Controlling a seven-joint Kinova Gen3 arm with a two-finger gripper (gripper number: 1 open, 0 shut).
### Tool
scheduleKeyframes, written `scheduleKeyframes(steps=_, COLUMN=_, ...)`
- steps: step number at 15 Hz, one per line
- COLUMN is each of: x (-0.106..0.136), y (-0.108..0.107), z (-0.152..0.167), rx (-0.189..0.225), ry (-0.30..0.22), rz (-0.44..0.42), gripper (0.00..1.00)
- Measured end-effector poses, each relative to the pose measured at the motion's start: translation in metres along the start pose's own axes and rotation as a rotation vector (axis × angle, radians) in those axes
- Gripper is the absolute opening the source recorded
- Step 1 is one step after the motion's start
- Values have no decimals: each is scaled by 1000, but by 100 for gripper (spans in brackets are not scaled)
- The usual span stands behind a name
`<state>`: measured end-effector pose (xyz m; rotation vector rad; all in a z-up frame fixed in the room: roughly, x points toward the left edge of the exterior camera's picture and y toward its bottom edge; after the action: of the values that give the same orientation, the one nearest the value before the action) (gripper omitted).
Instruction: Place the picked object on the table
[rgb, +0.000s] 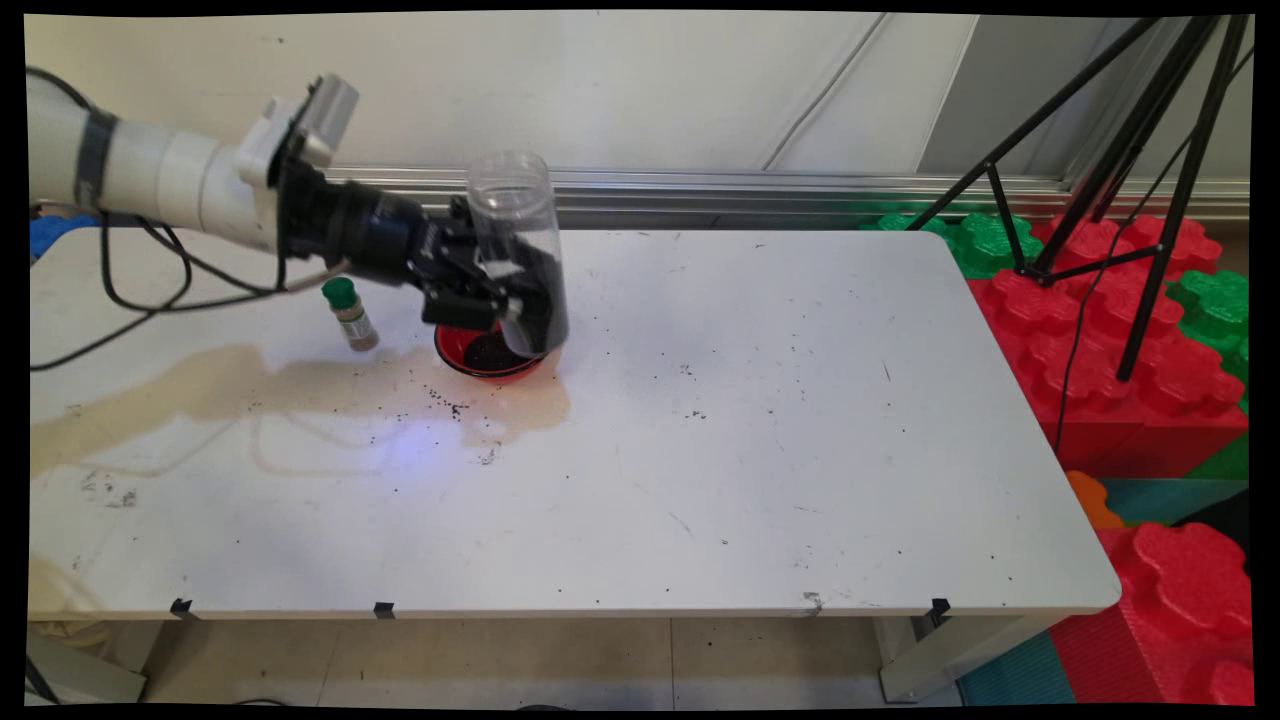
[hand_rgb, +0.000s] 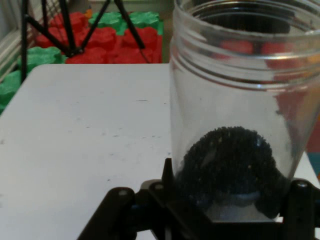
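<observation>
White walls with a metal rail along the base stand behind a white desk (rgb: 760, 420) that fills most of the main view. Off the desk's 3 o'clock edge lie big red and green foam blocks (rgb: 1100, 330), and a black tripod (rgb: 1120, 170) stands on them at about 2 o'clock. The arm's pale brown shadow spreads across the desk from 9 o'clock toward the middle, with dark crumbs scattered near it.

From 10 o'clock the white arm (rgb: 160, 175) reaches in, black cables hanging beneath it. Its black hand (rgb: 500, 290) is pinching a clear plastic jar (rgb: 520, 250). The fingers are pressed against the jar's lower part, one on each side. The jar stands nearly upright, its long axis close to vertical and leaning a little, with the open threaded mouth pointing up. A heap of black granules (hand_rgb: 225, 165) sits in its bottom portion; the upper portion is see-through. The jar's base hangs just over a small red bowl (rgb: 487, 355), which sits on the desk a little toward 10 o'clock from the centre, near the shadow's right end. The bowl holds some dark granules too.

Just beside the bowl, toward 9 o'clock, a small spice bottle (rgb: 350, 313) with a green cap stands on the desk, tilted slightly.

In the hand view the jar rises between the fingers (hand_rgb: 299, 205).
</observation>
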<state>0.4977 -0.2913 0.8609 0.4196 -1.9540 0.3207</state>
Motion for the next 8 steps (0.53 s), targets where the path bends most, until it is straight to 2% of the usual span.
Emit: scheduleKeyframes(steps=8, x=-46, y=29, z=55, rx=-53, ry=14, rz=-3, gripper=0)
